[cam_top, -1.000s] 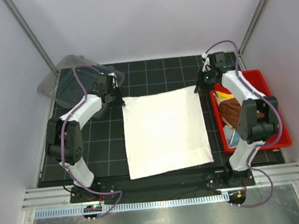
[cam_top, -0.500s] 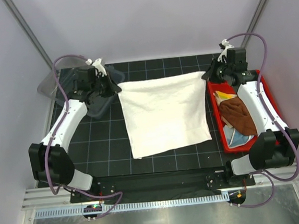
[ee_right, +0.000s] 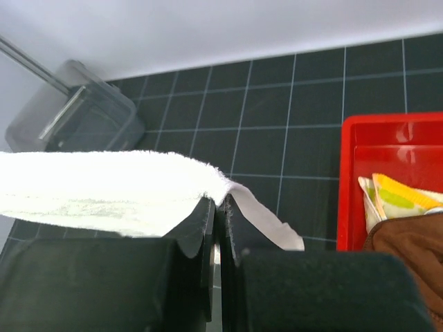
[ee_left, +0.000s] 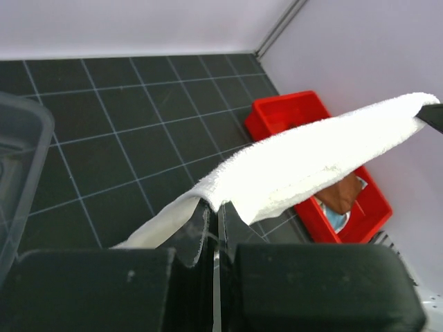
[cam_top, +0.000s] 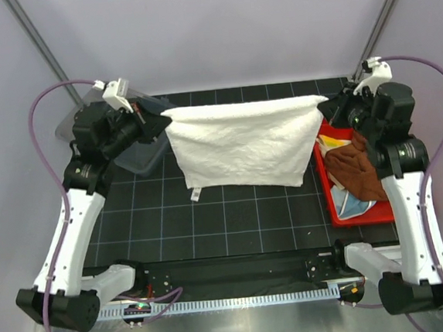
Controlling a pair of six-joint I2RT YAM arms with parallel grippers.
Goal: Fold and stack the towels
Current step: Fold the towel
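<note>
The left gripper [ee_left: 214, 211] has its jaws pressed together on one top corner of the cream-white towel [cam_top: 243, 145], and the right gripper [ee_right: 220, 204] has its jaws pinched shut on the other top corner. Between them the towel hangs in the air over the far half of the table [cam_top: 235, 227], its upper edge drawn nearly straight from arm to arm with a slight sag. The rest drapes down like a curtain, and a small label [cam_top: 195, 193] dangles at the lower left corner. Below the right arm a red bin [cam_top: 326, 192] sits at the table's right side, holding a rust-brown towel [cam_top: 358, 169], a yellow towel [ee_right: 398, 200] and a light-blue towel [cam_top: 350, 203]. A clear plastic container [cam_top: 139, 159] lies under the left arm at the far left corner.
</note>
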